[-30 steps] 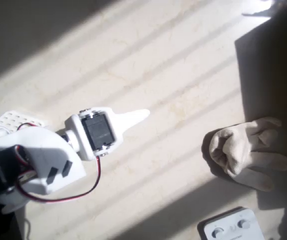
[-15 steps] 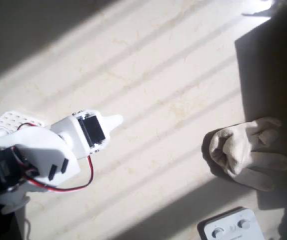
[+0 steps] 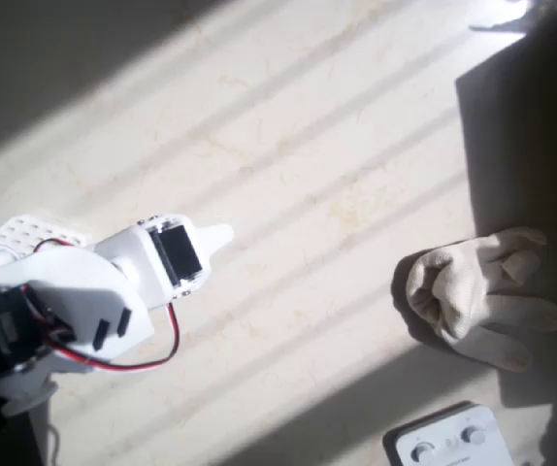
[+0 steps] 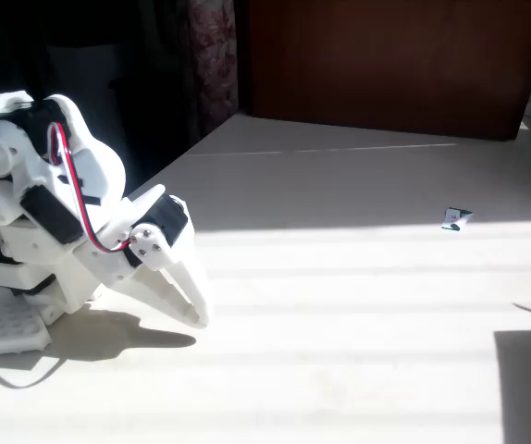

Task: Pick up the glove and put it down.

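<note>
Glove (image 3: 477, 294) half in shadow, well apart from the gripper (image 4: 194, 313), fingers seemingly together.

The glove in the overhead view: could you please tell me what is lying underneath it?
The glove lies on the pale table, partly on a sunlit patch and partly in dark shadow. Whatever sits directly under it is covered, so nothing more can be told.

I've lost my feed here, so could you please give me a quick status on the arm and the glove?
Gripper shut, empty, low by the arm's base. Glove lying crumpled on the table, far from the gripper. White box with knobs beside the glove; path between clear.
</note>
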